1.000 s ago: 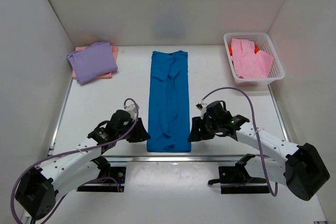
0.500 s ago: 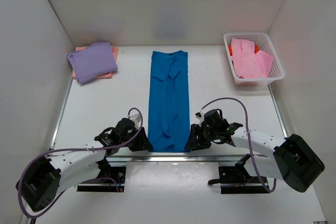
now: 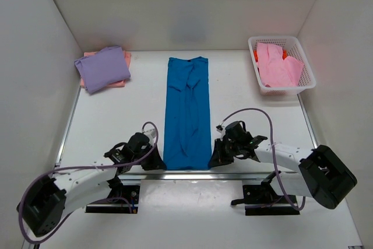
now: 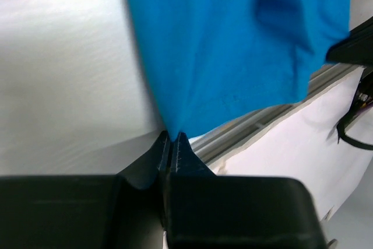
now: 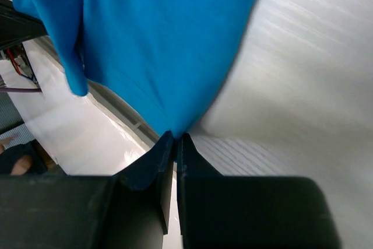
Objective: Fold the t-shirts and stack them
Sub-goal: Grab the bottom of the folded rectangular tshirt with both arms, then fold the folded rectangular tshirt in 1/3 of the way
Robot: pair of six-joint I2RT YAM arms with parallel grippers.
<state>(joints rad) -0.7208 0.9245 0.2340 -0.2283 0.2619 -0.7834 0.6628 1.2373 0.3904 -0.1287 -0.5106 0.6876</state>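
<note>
Top view, 10 o'clock: folded lavender cloth t-shirt (image 3: 103, 69) lies on a folded salmon cloth t-shirt (image 3: 125, 58), of which only edges show.

Left gripper (image 3: 157, 161) (image 4: 172, 138) is low at the strip's 7 o'clock corner, jaws pressed together on a pinch of blue hem.

Centre of the white table (image 3: 116, 115): bright blue cloth t-shirt (image 3: 187, 112) (image 4: 233, 45) (image 5: 157, 39), folded into a long narrow strip running 12 to 6 o'clock, flat, with soft lengthwise creases.

Right gripper (image 3: 213, 158) (image 5: 175, 137) pinches the 5 o'clock hem corner.

2 o'clock: white plastic mesh basket (image 3: 309, 80) holds a crumpled light pink cloth t-shirt (image 3: 278, 67) over an orange cloth t-shirt (image 3: 256, 58) that is barely visible.
</note>
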